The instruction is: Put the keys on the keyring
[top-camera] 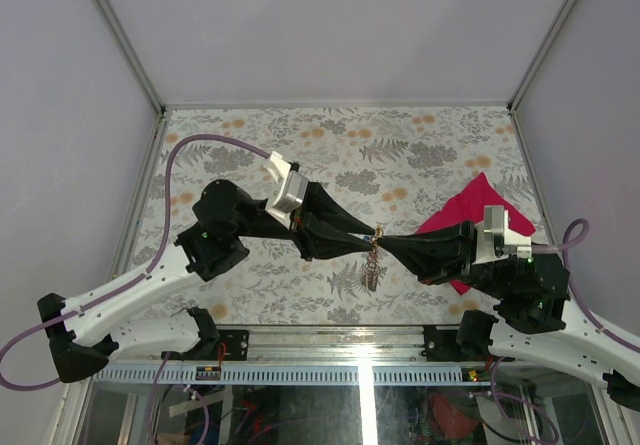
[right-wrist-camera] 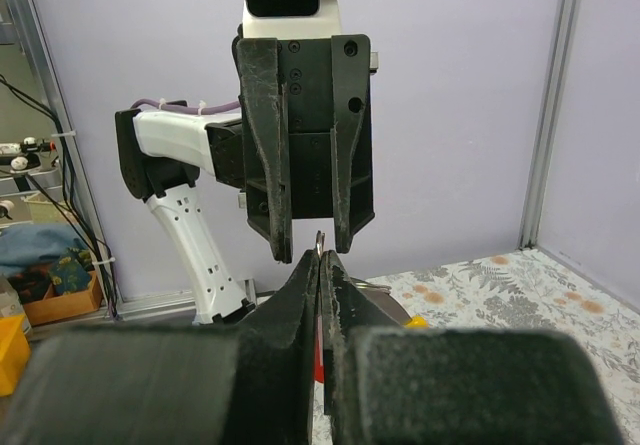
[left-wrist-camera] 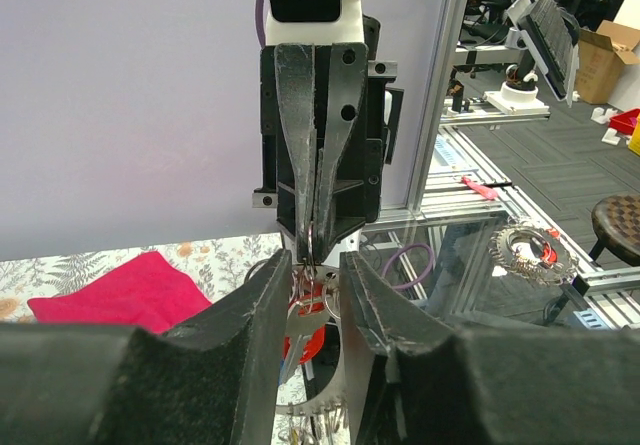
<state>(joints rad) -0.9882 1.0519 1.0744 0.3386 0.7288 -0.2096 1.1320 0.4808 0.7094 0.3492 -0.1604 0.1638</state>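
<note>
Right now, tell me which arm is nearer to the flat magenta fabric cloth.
Right. The right arm lies across the edge of the flat magenta fabric cloth; the left arm comes in from the opposite side of the table, well apart from it.

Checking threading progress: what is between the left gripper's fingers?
A red-headed key, hanging below the keyring that the right gripper pinches. Whether the left fingers touch it is hidden.

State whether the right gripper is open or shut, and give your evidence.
Shut: the right gripper has both fingers pressed together on the keyring.
</note>
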